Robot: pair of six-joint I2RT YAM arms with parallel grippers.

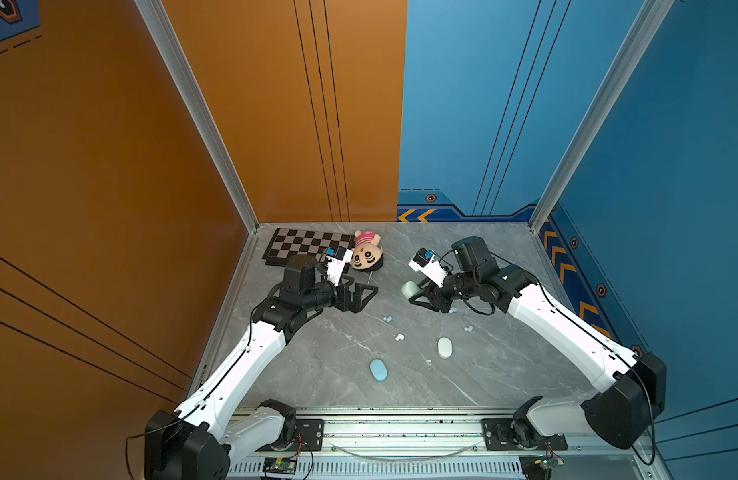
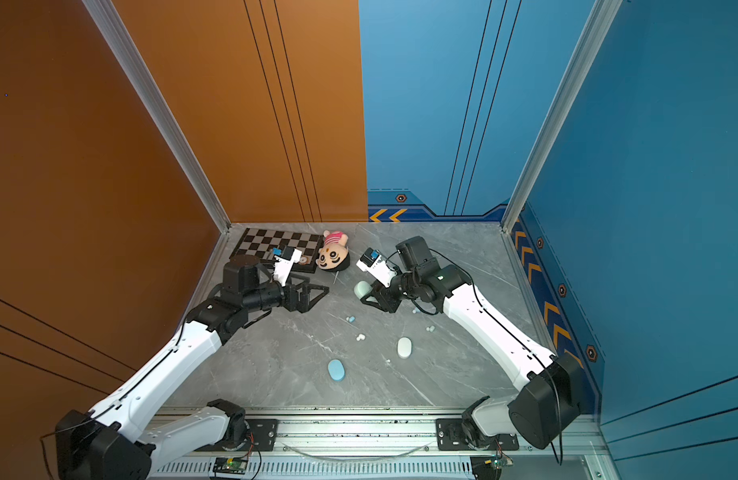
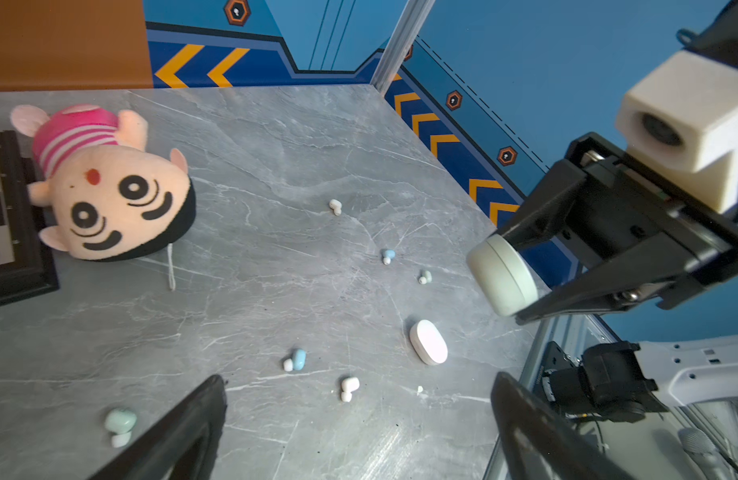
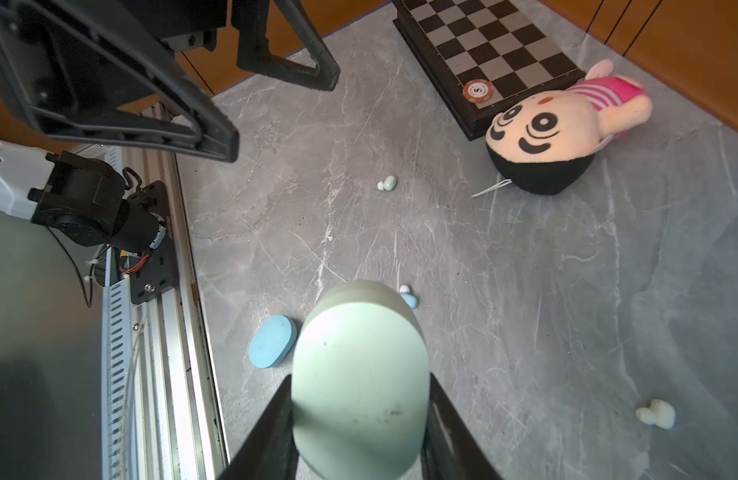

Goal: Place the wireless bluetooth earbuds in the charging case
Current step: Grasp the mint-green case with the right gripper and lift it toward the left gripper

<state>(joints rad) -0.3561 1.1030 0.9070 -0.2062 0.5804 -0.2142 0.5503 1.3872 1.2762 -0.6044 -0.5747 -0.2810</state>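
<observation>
Overhead, the grey marble table (image 1: 338, 374) carried everything. The left gripper (image 1: 365, 299) hung spread wide and empty; the right gripper (image 1: 414, 293) clamped the mint charging case (image 4: 359, 374) above it. The earbuds (image 3: 296, 359) lay scattered loose on the table between the arms.

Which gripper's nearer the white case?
Right. The right gripper, shut on the mint case, is just beyond the white case; the left gripper, open, is farther, across the middle.

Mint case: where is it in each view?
Both top views: mint case mid-table, in the right gripper.
Left wrist: held in the right gripper, beyond the white case.
Right wrist: close up in the gripper, blue case beside it.
Shared landmark: plush doll, in all four.
</observation>
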